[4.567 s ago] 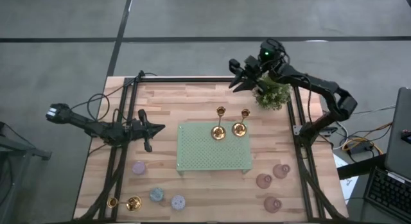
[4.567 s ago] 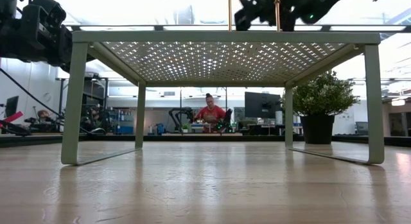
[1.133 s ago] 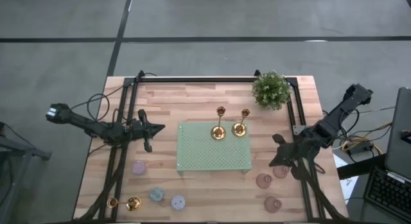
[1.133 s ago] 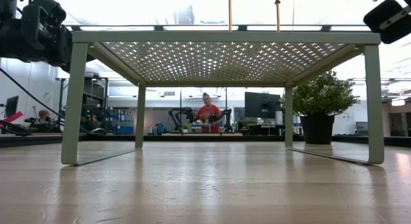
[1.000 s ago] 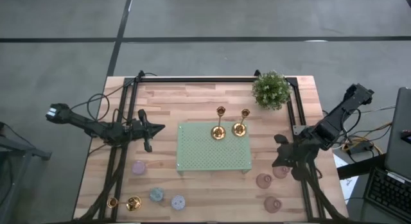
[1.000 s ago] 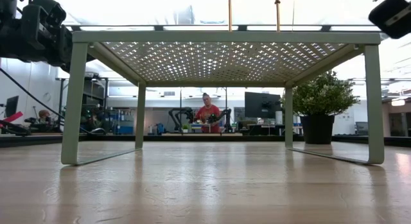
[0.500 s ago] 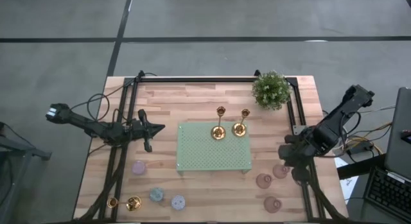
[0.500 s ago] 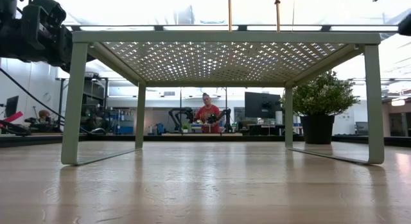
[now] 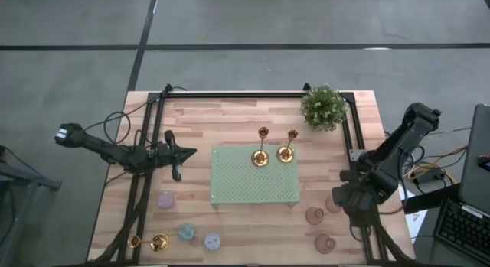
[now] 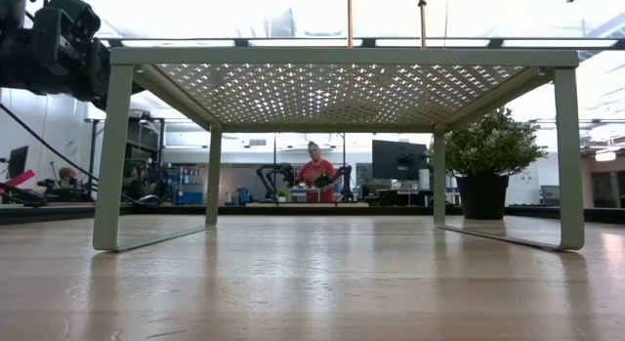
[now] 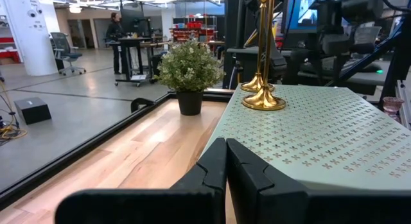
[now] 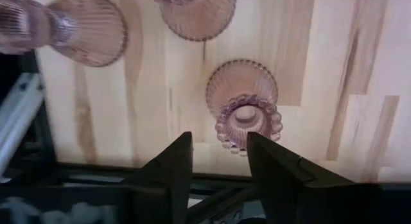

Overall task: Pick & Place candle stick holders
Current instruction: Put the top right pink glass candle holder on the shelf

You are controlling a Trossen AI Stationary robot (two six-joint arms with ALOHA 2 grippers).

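Observation:
Two gold candle stick holders [image 9: 260, 155] [image 9: 285, 152] stand upright on their round bases on the green perforated rack [image 9: 230, 183]. A third gold one [image 9: 151, 242] stands upright at the table's near left corner. Three pastel holders [image 9: 165, 199] [image 9: 187, 232] [image 9: 212, 239] sit on the table near it. Three pink holders [image 9: 315, 215] [image 9: 334, 203] [image 9: 325, 242] sit at the near right. My right gripper [image 12: 218, 153] hangs open above one pink holder [image 12: 243, 103], pointing down and clear of it. My left gripper [image 11: 225, 166] waits shut, left of the rack.
A potted plant [image 9: 323, 106] stands at the far right corner. Black frame rails [image 9: 230, 94] run along the table's far, left and right sides. Bare wood lies under and in front of the rack [image 10: 332, 282].
My right gripper has moved toward the table's near edge and sunk, tipping from a slant until it points straight down over the pink holders. Its arm has left the top right of the low view.

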